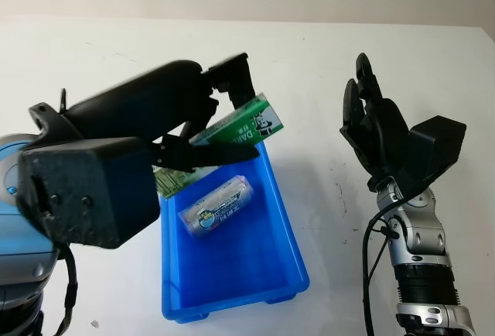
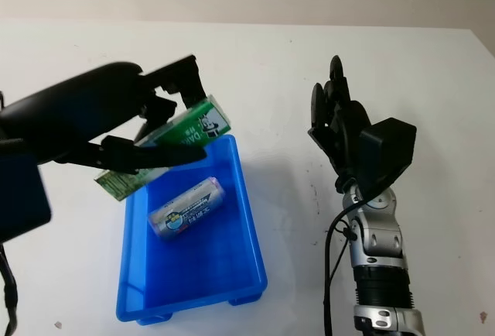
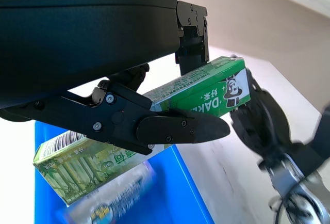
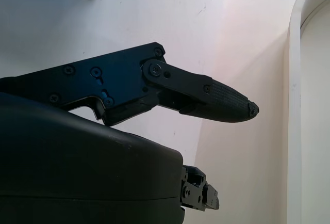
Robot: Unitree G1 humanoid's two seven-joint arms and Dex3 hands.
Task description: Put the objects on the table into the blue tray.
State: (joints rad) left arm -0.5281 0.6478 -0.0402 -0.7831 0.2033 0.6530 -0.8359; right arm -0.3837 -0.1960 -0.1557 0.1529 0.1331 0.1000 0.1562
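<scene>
Left eye view: green box [image 1: 232, 131] clamped in the left hand [image 1: 197, 131], tilted, above the blue tray's [image 1: 290, 235] far-left corner — a wrapped tube [image 1: 218, 207] lies inside. On the white table [image 1: 433, 73], well right of the tray, the right hand [image 1: 371, 123] is raised — open, holding nothing.

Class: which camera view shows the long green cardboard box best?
The left wrist view: the long green cardboard box spans it, print readable, in the left hand. Both eye views show it smaller, above the blue plastic tray.

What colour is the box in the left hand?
Green, with white lettering, on the box gripped by the left hand; clearest in the left wrist view.
</scene>
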